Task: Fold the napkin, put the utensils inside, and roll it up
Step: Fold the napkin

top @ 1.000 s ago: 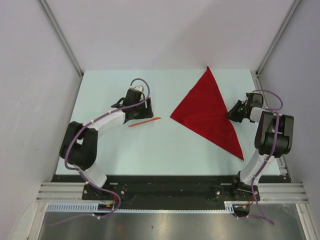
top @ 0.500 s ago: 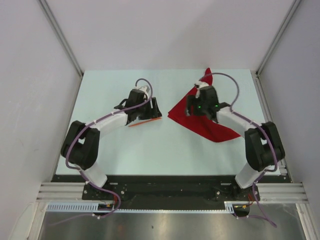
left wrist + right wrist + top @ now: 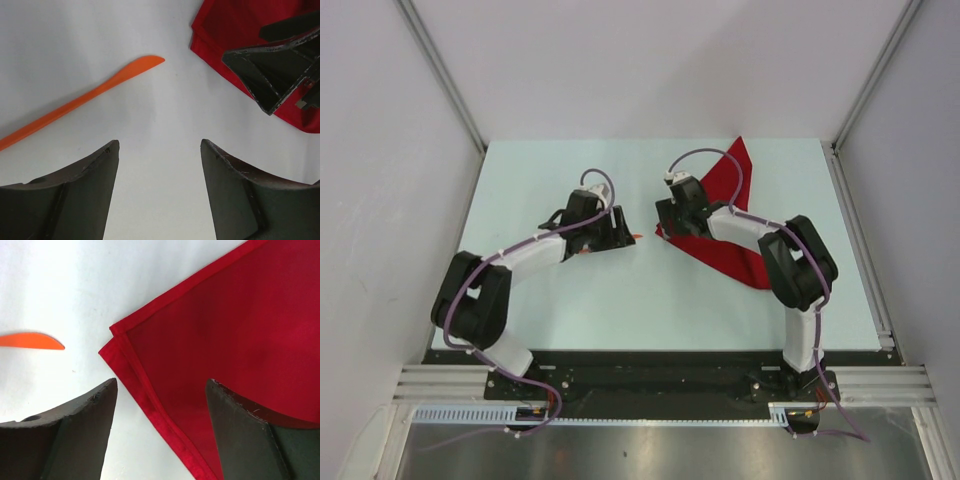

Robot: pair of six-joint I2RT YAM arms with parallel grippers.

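a pale table (image 3: 620, 300) between plain white walls (image 3: 650, 60), metal posts (image 3: 440, 70) at its back corners; a silver rail (image 3: 650, 385) and steel sheet (image 3: 660, 450) run along its near edge.

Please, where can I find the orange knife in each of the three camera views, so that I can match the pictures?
Top external: the tip of the orange knife shows just right of the left end effector, and a bit of the handle at its lower left.
Left wrist: the knife lies diagonally across the upper left.
Right wrist: only the knife tip, at the left edge.
Shared landmark: the corner of the red napkin nearest the tip, seen in all three views.
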